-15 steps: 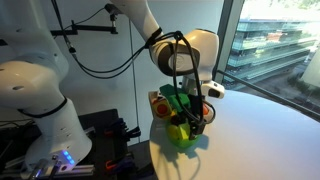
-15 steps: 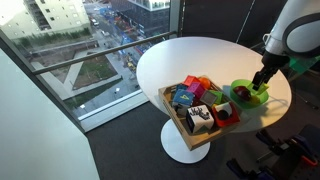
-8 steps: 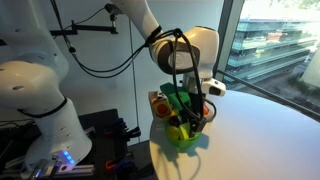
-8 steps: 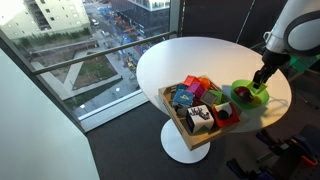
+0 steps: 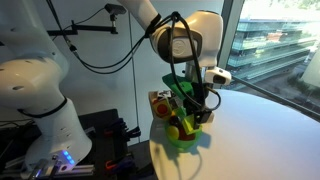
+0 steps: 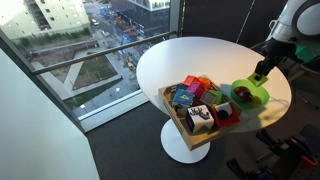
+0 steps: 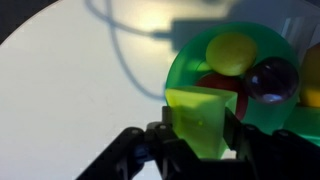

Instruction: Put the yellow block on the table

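In the wrist view my gripper [image 7: 197, 128] is shut on the yellow block [image 7: 200, 118], a chunky yellow-green piece held between the two black fingers. It hangs just above the near rim of the green bowl [image 7: 185, 60]. The bowl holds a round yellow piece [image 7: 231, 50], a red piece [image 7: 222, 82] and a dark purple ball [image 7: 272, 78]. In both exterior views the gripper [image 5: 197, 110] [image 6: 262, 72] is lifted a little above the bowl [image 5: 185, 138] [image 6: 250, 94]. The white table [image 5: 270, 140] [image 6: 190, 60] [image 7: 70, 90] lies under it all.
A wooden tray [image 6: 183, 127] of colourful pieces stands next to the bowl at the table's edge; it also shows in an exterior view [image 5: 157, 100]. A window runs along the table's far side. The white tabletop spreads wide beside the bowl.
The gripper has risen out of the bowl with the yellow block in it. The bowl and tray have not moved.
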